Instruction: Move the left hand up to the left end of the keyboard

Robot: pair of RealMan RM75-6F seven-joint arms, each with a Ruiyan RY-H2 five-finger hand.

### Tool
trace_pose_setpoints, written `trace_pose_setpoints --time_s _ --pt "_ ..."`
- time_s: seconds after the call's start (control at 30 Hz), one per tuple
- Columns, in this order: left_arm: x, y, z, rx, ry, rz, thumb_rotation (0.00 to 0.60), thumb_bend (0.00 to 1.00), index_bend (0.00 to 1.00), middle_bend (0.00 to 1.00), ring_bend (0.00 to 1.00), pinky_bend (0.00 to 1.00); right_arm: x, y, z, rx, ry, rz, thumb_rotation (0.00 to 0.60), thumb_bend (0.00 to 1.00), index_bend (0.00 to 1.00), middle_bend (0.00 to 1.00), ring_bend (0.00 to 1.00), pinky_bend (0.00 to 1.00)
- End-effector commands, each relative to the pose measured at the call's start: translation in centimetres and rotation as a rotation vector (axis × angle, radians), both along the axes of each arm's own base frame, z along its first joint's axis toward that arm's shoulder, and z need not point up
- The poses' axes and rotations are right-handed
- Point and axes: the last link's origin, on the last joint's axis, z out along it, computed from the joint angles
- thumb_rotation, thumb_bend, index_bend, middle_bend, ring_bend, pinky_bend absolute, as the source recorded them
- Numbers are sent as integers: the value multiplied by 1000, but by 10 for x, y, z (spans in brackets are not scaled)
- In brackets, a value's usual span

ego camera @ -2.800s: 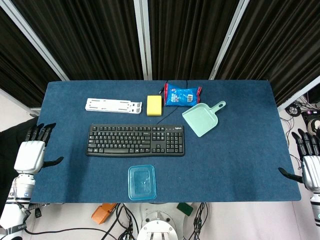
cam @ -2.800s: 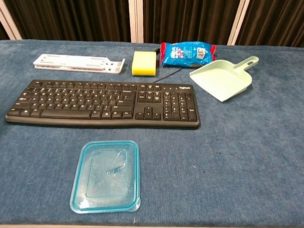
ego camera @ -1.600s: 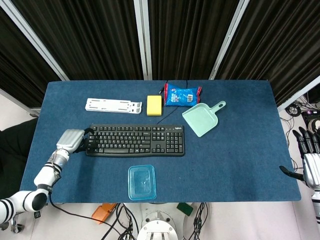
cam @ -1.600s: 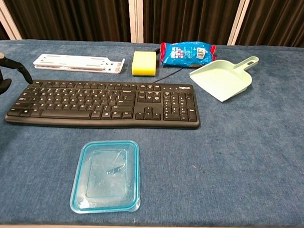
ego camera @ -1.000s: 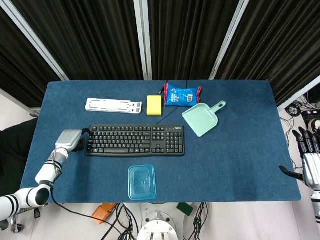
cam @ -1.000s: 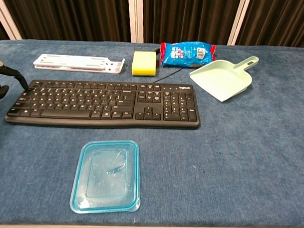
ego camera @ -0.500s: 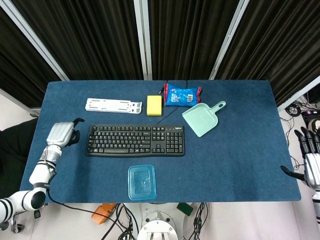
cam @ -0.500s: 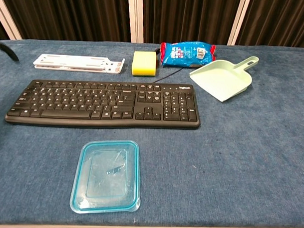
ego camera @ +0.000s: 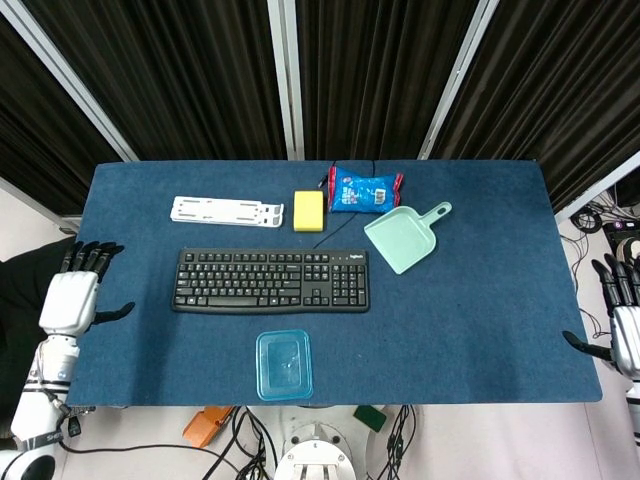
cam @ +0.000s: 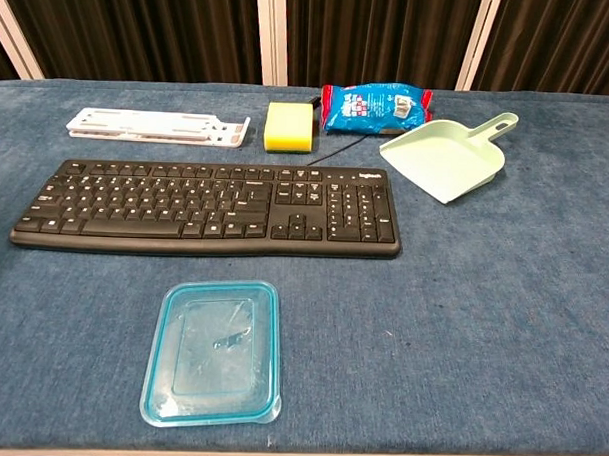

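the table (ego camera: 480, 300) is covered in blue cloth, and the left hand (ego camera: 70, 297) is seen at its left edge in the head view, palm down, fingers spread and straight, with nothing held. the keyboard (ego camera: 270, 280) is found to the right of that hand, lying flat across the middle of the table; its left end is well apart from the hand, with bare cloth between them. in the chest view the keyboard (cam: 207, 207) is shown with no hand beside it. the dustpan (ego camera: 403, 236) is placed far to the right of the left hand and beyond the keyboard's right end, its handle pointed up and to the right. a white rack (ego camera: 226, 211) is laid beyond the keyboard, up and to the right of the left hand. a clear blue lid (ego camera: 284, 364) is set nearer the robot than the keyboard, down and to the right of the left hand. a blue packet (ego camera: 365, 188) is seen at the far side, just beside a yellow sponge (ego camera: 309, 210), which lies between the packet and the rack. the right hand (ego camera: 622, 325) is partly cut off at the right edge of the head view, off the table's right side, fingers extended and apart, holding nothing.
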Motion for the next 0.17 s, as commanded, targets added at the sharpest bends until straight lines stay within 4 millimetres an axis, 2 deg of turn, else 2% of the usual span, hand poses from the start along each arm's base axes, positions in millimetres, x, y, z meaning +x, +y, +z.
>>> trace_pose_setpoints --time_s 0.03,0.17 --pt "0 -19 4 4 -2 11 600 149 159 119 75 43 0 0 -1 1 0 2 600 123 0 0 0 0" --pt "-1 -32 4 9 -9 20 600 148 159 119 75 43 2 -1 -2 7 0 7 600 123 0 0 0 0"
